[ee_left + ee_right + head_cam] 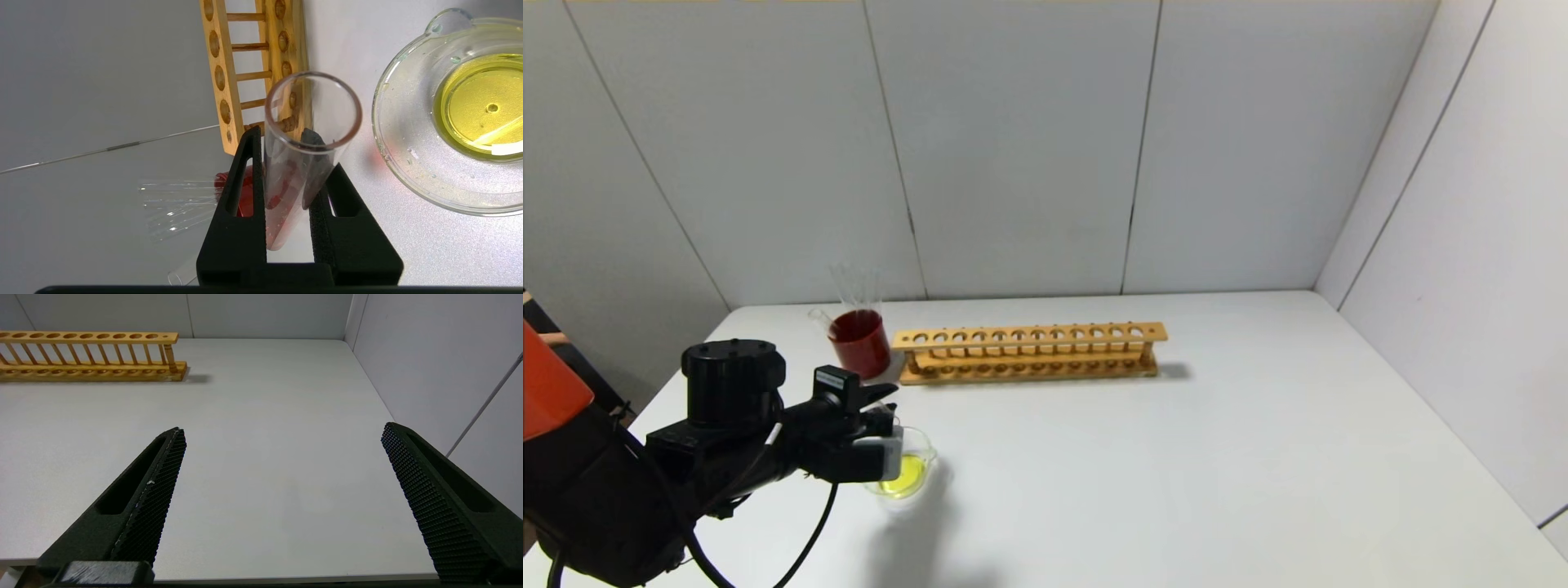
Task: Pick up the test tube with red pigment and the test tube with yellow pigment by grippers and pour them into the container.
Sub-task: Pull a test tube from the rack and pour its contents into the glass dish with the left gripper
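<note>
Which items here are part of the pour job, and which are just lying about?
Job:
- red tube, clamped in the left gripper beside the dish
- dish, yellow liquid already in it
- right gripper, open above bare table, holding nothing

Lying about:
- wooden rack, every hole empty
- dark red cup holding clear tubes
- table

Glossy glass container (408, 163), matt wooden rack (1029, 353), smooth table (1176, 474).

Yellow liquid in clear container (408, 163)
</note>
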